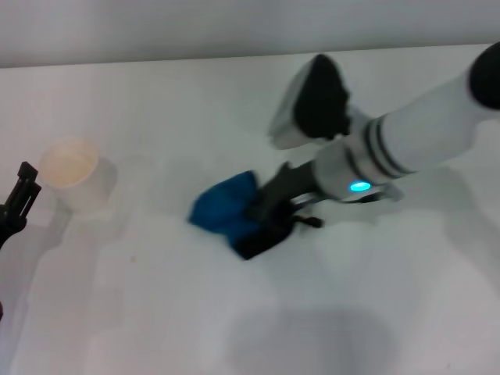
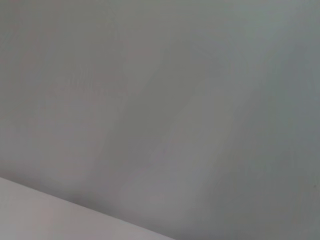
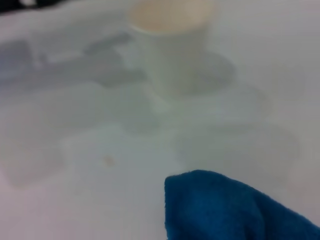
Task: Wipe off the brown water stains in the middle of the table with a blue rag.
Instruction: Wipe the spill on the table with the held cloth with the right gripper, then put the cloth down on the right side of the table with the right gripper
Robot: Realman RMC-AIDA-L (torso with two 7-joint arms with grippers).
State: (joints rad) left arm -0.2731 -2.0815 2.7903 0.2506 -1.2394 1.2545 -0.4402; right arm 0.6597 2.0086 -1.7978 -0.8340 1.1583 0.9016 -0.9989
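Observation:
The blue rag (image 1: pixel 226 207) lies bunched on the white table (image 1: pixel 156 312) near the middle. My right gripper (image 1: pixel 264 231) reaches in from the right, comes down on the rag's right end and is shut on it. In the right wrist view the blue rag (image 3: pixel 225 210) fills the near corner. Of the brown water stains, only a tiny tan speck (image 3: pixel 107 160) shows on the table left of the rag, also in the head view as the speck (image 1: pixel 133 256). My left gripper (image 1: pixel 17 205) is parked at the table's far left edge.
A white paper cup (image 1: pixel 70 173) stands upright on the left, between the left gripper and the rag; the cup (image 3: pixel 170 45) is also in the right wrist view. The left wrist view shows only a plain grey-white surface.

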